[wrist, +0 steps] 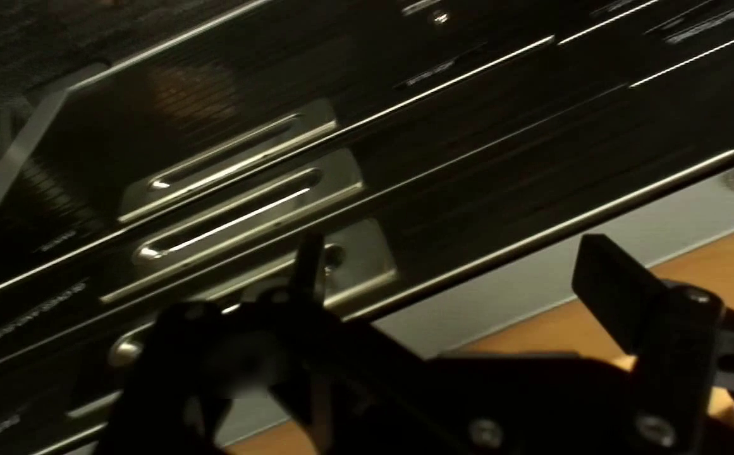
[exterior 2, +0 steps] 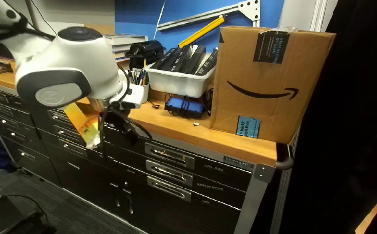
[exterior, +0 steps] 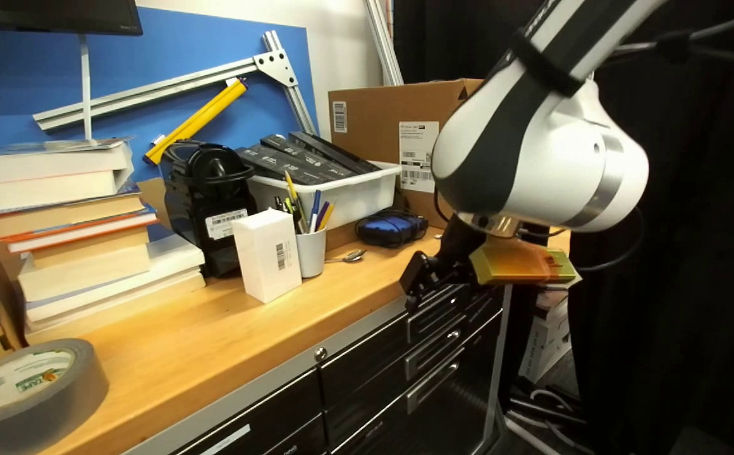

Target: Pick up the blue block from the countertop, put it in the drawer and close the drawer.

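Black Robotiq gripper [wrist: 452, 253]: jaws spread, nothing held. In the wrist view its nine-o'clock finger [wrist: 309, 272] overlaps the pull handle [wrist: 367, 259] of the top drawer [wrist: 499, 199]; contact cannot be determined. Drawer appears fully closed. Wooden countertop [exterior 2: 172, 123] bears a tiny pale piece, judged to be the blue block [exterior 2: 196, 124], at five o'clock from the cord-wrapped blue device [exterior 2: 193, 106]; colour reads nearly white, so identification is provisional.

Hazards, as judged. If the finger misses the handle's slot, it would slip off and leave the drawer unopened. A skewed pull may jam it. When reaching for the block, poor clearance could cause a strike on the Amazon carton [exterior 2: 266, 84] at two o'clock from it, or a snag on the device's cord [exterior 2: 185, 105]. An off-centre grasp could flick so small a piece away.
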Robot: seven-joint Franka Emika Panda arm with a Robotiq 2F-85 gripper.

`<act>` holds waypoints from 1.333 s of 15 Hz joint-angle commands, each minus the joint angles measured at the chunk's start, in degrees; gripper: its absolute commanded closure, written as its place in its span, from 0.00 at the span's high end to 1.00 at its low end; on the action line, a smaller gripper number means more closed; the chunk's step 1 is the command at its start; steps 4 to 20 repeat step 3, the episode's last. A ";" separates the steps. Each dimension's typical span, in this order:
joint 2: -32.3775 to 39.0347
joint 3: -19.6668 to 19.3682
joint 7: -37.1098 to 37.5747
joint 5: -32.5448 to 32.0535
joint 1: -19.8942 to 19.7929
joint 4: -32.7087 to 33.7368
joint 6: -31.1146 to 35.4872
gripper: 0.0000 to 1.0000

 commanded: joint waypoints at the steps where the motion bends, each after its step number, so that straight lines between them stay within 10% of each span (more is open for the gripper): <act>1: -3.13 -4.24 -1.27 0.70 4.14 -0.17 -4.85 1.00; 20: -7.66 -6.79 -3.63 2.73 6.39 -0.64 -10.25 1.00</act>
